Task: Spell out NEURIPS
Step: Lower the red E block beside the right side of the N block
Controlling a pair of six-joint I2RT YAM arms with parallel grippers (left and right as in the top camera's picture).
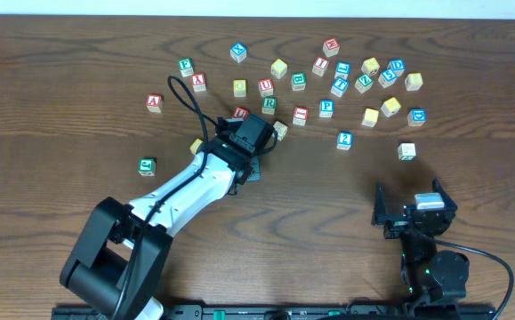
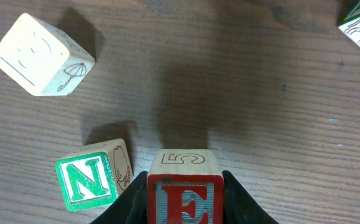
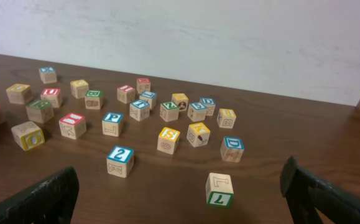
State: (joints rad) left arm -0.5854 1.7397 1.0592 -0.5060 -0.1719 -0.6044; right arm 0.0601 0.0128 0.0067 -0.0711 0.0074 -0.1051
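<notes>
**woodblock_fan:** Where's the left gripper at right now? Tough to read from the overhead.

**yam_watcher:** The left wrist view sorts it out. It's clamped on the red E cube, bottom centre of the frame, with a black finger pressed against each side. The cube's top face has a 5 on it. I can't tell if it's resting on the tabletop or just off it.

**woodblock_fan:** And the N?

**yam_watcher:** The green N cube is just beside the E, to its left, turned a bit and not touching it. There's a pale cube with a little umbrella drawing in the upper left, well apart from both.

**woodblock_fan:** What about the other letters?

**yam_watcher:** In the overhead they're above and to the right of the left arm's gripper. The red U cube has the green R cube right below it, and the blue P cube is further right. More cubes are scattered toward the upper right.

**woodblock_fan:** Right arm?

**yam_watcher:** The right gripper is at the lower right with its fingers spread wide and nothing between them. Its own camera shows a cube with a green 7 out ahead of the gap, with the other cubes farther back.
</notes>
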